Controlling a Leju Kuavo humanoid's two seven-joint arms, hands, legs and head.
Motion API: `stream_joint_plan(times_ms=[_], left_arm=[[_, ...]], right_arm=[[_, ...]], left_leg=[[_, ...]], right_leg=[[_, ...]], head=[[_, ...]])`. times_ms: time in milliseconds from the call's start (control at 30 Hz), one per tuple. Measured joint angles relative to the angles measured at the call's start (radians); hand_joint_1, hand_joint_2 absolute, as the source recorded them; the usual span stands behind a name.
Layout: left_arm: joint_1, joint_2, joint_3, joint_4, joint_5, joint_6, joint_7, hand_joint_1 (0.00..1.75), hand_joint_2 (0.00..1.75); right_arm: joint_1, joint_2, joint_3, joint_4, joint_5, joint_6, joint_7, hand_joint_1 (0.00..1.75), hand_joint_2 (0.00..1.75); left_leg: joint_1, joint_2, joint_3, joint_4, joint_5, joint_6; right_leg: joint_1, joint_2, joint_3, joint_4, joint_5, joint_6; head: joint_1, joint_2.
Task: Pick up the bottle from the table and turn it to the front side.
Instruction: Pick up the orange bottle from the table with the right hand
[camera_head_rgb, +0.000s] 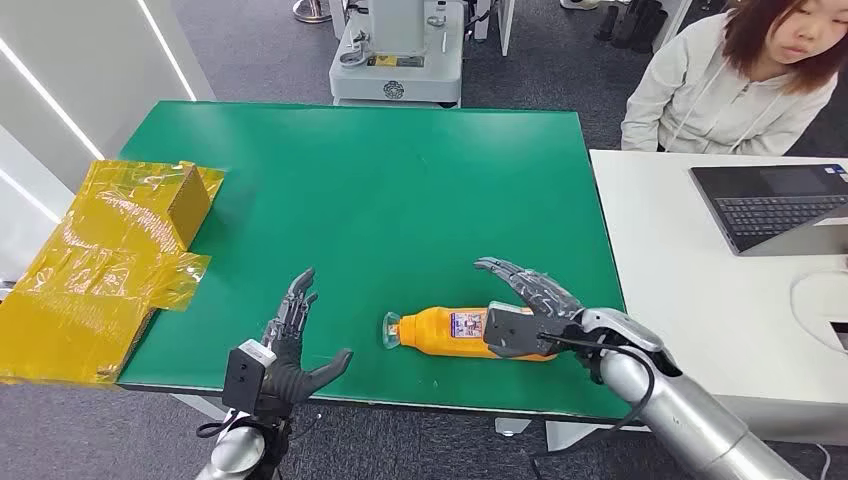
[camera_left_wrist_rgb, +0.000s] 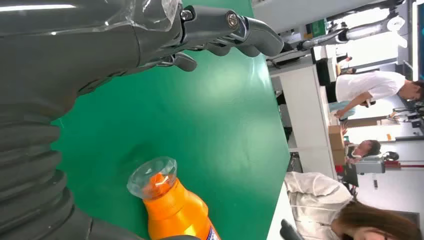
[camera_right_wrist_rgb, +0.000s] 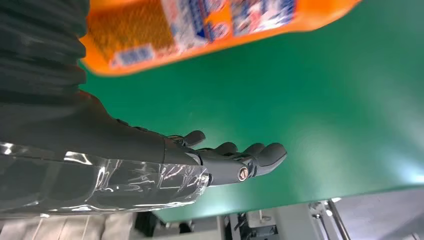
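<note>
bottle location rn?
Head view: bottle lies on its side at the green table's near edge, beside the open right hand.

Green table (camera_head_rgb: 380, 180) on grey floor (camera_head_rgb: 260, 50), white desk (camera_head_rgb: 700, 300) with laptop (camera_head_rgb: 770, 205) alongside, seated person (camera_head_rgb: 735, 80) behind.

The head view looks forward and down from high on the robot over the green counter (camera_head_rgb: 400, 190), with both arms entering from below. The left wrist view sits close behind the left hand (camera_left_wrist_rgb: 150, 35), turned sideways, facing across the counter toward the room. The right wrist view, also turned, looks along the right hand (camera_right_wrist_rgb: 200, 160). All three share the orange bottle (camera_head_rgb: 445, 328).
</note>
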Motion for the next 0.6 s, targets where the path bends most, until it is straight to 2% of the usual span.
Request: stream_joint_plan(times_ms=[300,600], left_arm=[[0.005,-0.006,0.001,0.023,0.016,-0.021,0.006,0.00,1.75],[0.026,-0.015,0.012,0.026,0.026,-0.031,0.019,0.00,1.75]], right_arm=[[-0.150,-0.046,0.159,0.050,0.008,0.093,0.051,0.00,1.75],[-0.184,-0.084,0.259,0.054,-0.016,0.122,0.087,0.00,1.75]], left_leg=[[0.000,-0.001,-0.001,0.000,0.000,0.000],[0.000,-0.001,-0.001,0.000,0.000,0.000]], right_leg=[[0.000,-0.001,0.000,0.000,0.000,0.000],[0.000,-0.001,0.000,-0.001,0.000,0.000]], head=[[0.000,0.000],[0.000,0.000]])
